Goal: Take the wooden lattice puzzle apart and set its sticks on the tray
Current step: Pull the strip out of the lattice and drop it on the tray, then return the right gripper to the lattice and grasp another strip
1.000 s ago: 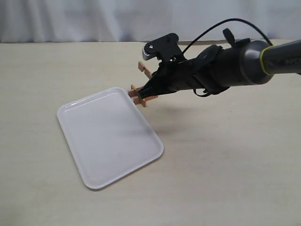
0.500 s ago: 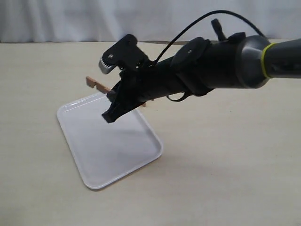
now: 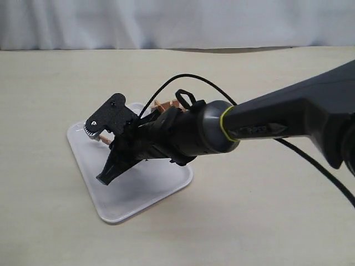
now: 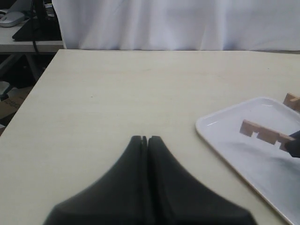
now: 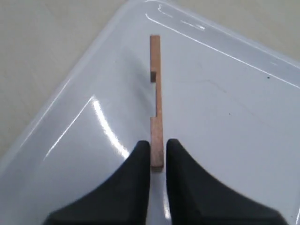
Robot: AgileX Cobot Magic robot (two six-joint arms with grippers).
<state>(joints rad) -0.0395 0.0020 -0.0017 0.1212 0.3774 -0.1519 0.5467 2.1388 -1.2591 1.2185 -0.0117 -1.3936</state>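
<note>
My right gripper (image 5: 157, 151) is shut on the end of one stick (image 5: 156, 93), a flat reddish-brown slat with two notches. It holds the slat low over the white tray (image 5: 234, 117); I cannot tell whether the two touch. In the exterior view the right arm reaches across the tray (image 3: 166, 185), with the gripper (image 3: 106, 177) over the tray's left half. The rest of the wooden lattice puzzle (image 3: 166, 105) peeks out behind the arm at the tray's far edge. The left wrist view shows the held stick (image 4: 260, 132) and a puzzle corner (image 4: 292, 100). My left gripper (image 4: 146, 138) is shut and holds nothing.
The tray lies on a beige table (image 3: 266, 210), and a white curtain (image 3: 166, 22) hangs along the far side. A black cable (image 3: 166, 83) loops above the right arm. In the left wrist view the table edge (image 4: 33, 93) is close, with other furniture beyond it.
The right arm has swung left and down from the puzzle at the tray's far edge, carrying one stick to low over the tray. The remaining puzzle stays put.
</note>
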